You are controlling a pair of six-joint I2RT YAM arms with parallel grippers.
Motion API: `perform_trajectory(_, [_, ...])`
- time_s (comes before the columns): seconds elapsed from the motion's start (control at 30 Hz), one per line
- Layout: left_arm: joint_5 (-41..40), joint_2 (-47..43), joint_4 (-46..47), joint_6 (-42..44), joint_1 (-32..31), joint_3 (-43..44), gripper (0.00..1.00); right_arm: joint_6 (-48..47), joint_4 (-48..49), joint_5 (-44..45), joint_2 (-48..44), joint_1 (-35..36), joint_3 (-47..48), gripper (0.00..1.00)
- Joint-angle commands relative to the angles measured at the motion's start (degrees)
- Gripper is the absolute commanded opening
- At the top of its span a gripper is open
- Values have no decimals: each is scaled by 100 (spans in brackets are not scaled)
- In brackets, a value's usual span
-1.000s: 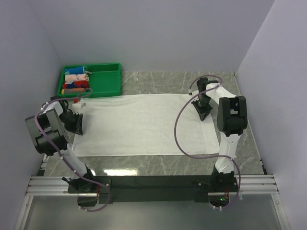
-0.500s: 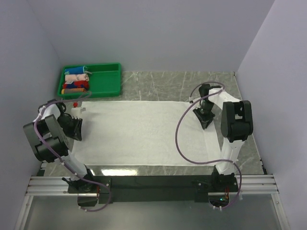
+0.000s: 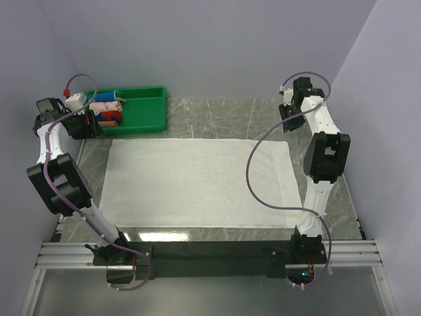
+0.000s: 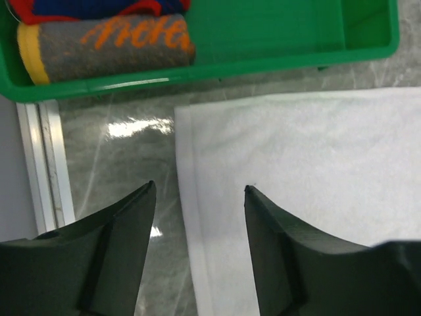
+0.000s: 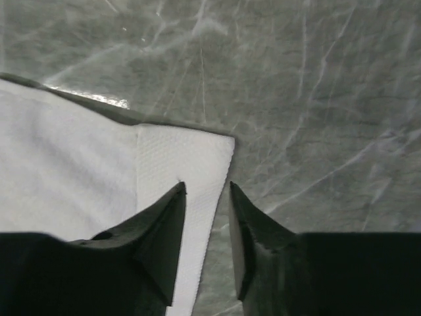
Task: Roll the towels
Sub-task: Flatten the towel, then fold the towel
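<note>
large plain white terry-cloth towel lay flat and unrolled on the grey marbled tabletop, its long axis running from the left claw across to the right claw. left gripper stood parted and empty, with the far-left corner just ahead of its tips and the hem beneath the gap. right gripper stood parted more narrowly, grasping nothing, far-right corner just ahead of its tips. neither arm judged nearer. only the overhead view showed the whole sheet. the left wrist and overhead views showed a grey rolled cloth in the green plastic tray beyond the claw.
</note>
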Motion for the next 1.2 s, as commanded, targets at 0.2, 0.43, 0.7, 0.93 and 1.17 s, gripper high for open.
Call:
perform_trajectory(0.2, [-346, 97, 1168, -511, -241, -275, 65, 14, -4, 190, 848, -156, 206, 48])
perform_trajectory(0.43, [-742, 351, 1590, -889, -355, -417, 64, 84, -180, 128, 1191, -139, 242, 45])
perform_trajectory(0.7, [-1057, 781, 1915, -1522, -574, -294, 63, 111, -216, 31, 1315, -139, 233, 18])
perform_trajectory(0.93, [-1541, 1116, 1933, -1680, -891, -215, 62, 5, -277, -127, 1236, -130, 277, 0])
perform_trajectory(1.17, [-1647, 1503, 1916, -1426, -909, -101, 59, -74, -356, -154, 1157, -104, 295, 0])
